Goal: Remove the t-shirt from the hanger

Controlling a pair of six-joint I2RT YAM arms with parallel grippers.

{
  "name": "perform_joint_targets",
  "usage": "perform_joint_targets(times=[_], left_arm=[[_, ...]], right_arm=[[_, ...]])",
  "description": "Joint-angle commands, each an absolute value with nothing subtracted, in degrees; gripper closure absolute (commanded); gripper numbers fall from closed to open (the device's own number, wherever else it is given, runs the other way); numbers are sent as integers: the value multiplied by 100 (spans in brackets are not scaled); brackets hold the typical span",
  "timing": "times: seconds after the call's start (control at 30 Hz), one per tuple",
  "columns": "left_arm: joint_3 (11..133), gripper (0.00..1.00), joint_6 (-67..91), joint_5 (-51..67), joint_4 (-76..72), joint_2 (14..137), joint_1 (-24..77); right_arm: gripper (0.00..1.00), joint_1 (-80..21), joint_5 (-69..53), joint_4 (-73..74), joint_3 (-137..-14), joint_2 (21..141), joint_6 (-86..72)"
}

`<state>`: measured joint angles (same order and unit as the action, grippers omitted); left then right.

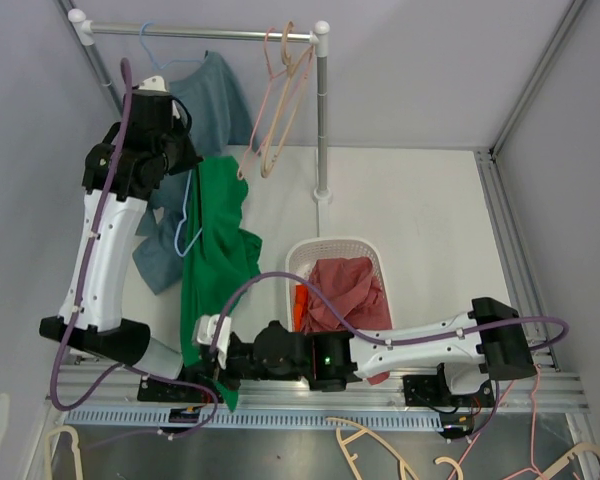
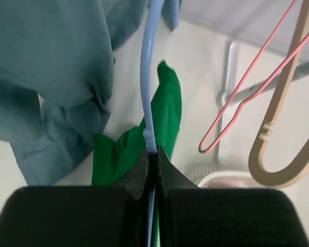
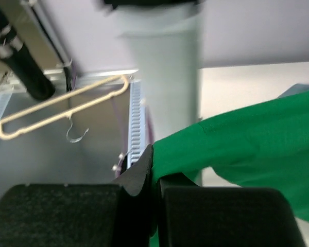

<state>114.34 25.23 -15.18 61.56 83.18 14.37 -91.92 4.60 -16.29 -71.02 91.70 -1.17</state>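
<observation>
A green t-shirt [image 1: 216, 255] hangs stretched from a light blue hanger [image 1: 187, 215] down to the table's front edge. My left gripper [image 1: 185, 160] is shut on the blue hanger [image 2: 148, 87] near the rail, with the green t-shirt [image 2: 165, 110] hanging below it. My right gripper [image 1: 208, 362] is shut on the green t-shirt's [image 3: 247, 139] lower edge at the near left of the table, and the cloth drapes over its fingers [image 3: 141, 172].
A teal shirt [image 1: 212, 105] hangs on the rail [image 1: 200, 33] behind my left arm. Pink and beige hangers [image 1: 280, 100] hang at the rail's right end. A white basket [image 1: 310, 255] holds red clothes. Loose beige hangers [image 1: 380, 450] lie below the front edge.
</observation>
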Motion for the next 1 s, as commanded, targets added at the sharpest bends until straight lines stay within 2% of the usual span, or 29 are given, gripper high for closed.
perform_joint_targets(times=[0.0, 0.2, 0.3, 0.4, 0.53, 0.63, 0.73, 0.87, 0.97], left_arm=[[12032, 100, 2329, -1319, 6548, 8517, 1380], [11279, 99, 2329, -898, 6163, 7710, 1389], [10724, 99, 2347, -643, 5698, 6797, 1389], [9392, 99, 2277, -107, 5188, 5610, 1406], [8573, 99, 2110, 156, 5036, 4230, 1406], [7911, 99, 2039, 202, 4966, 3263, 1406], [7612, 99, 2065, -340, 5097, 2586, 1406], [7340, 99, 2320, -1483, 5220, 1917, 1406], [7260, 99, 2346, -1941, 5369, 1837, 1406]], right_arm=[[100, -9483, 386, -1152, -6952, 9175, -97], [100, -9073, 967, -1107, -6706, 8983, -272], [100, -8641, 1230, -985, -6750, 8851, -631], [100, -7686, 1458, -494, -7144, 8894, -1280], [100, -6973, 2055, 296, -7627, 9061, -1818], [100, -6541, 2075, 782, -7813, 9176, -2039], [100, -6382, 1960, 686, -7857, 9027, -1882], [100, -6310, 2065, 1045, -8787, 8956, -1311], [100, -6398, 1873, 732, -9482, 8676, -514]])
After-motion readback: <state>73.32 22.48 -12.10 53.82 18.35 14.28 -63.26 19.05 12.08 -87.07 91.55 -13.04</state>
